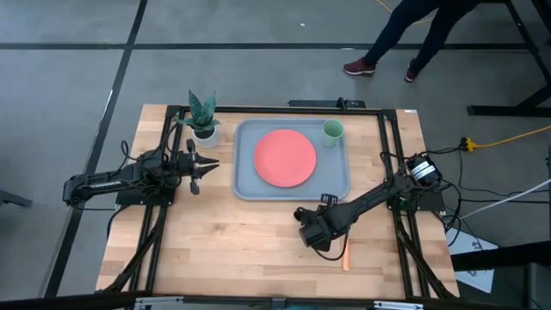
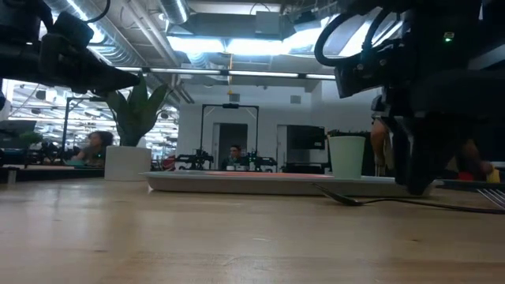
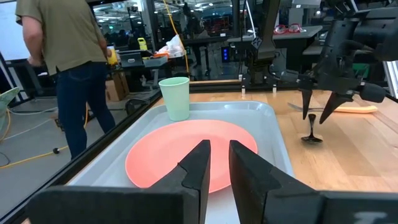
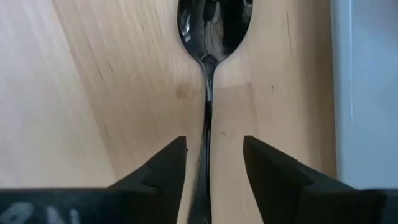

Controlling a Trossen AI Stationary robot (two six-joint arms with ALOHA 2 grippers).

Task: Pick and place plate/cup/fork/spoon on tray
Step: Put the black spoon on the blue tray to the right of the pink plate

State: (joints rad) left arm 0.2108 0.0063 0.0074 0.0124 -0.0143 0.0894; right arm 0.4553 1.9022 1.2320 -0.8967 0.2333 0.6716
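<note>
The grey-blue tray (image 1: 245,185) lies mid-table with the coral plate (image 1: 285,158) flat on it and the pale-green cup (image 1: 333,131) upright in its far right corner. The dark spoon (image 4: 212,25) lies flat on the wood just in front of the tray. My right gripper (image 4: 214,146) points down over it, open, with one finger on each side of the thin handle (image 4: 207,124) and touching nothing. In the high view the right gripper (image 1: 308,231) hides the spoon. The orange-handled fork (image 1: 346,257) lies on the table near the front. My left gripper (image 1: 194,168) waits, open, left of the tray.
A white pot with a green plant (image 1: 204,129) stands at the tray's far left corner, close to my left gripper. A person (image 1: 405,43) stands on the floor beyond the table's far edge. Bare wood (image 1: 232,250) stretches in front of the tray.
</note>
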